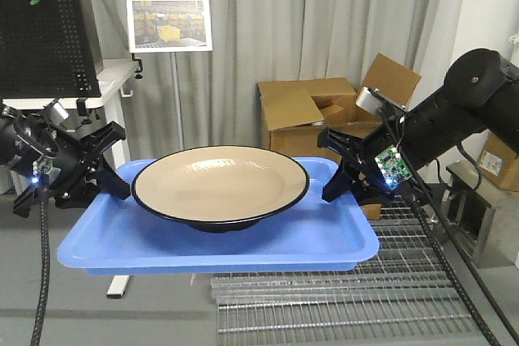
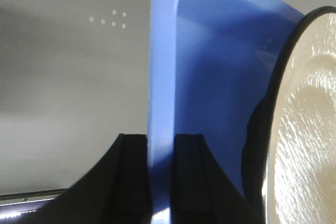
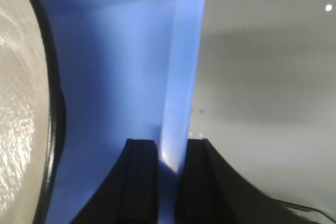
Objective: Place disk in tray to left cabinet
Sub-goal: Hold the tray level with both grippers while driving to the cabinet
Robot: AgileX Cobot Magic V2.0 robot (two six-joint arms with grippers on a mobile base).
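Observation:
The tan disk with a black rim sits in the middle of the blue tray, which is held level in the air. My left gripper is shut on the tray's left edge. My right gripper is shut on the tray's right edge. The disk's rim shows in the left wrist view and in the right wrist view. The left cabinet is out of view.
A wire-grid rack lies low in front under the tray. Open cardboard boxes stand behind at the right. A sign on a stand and a black pegboard over a white desk are at the back left, before a grey curtain.

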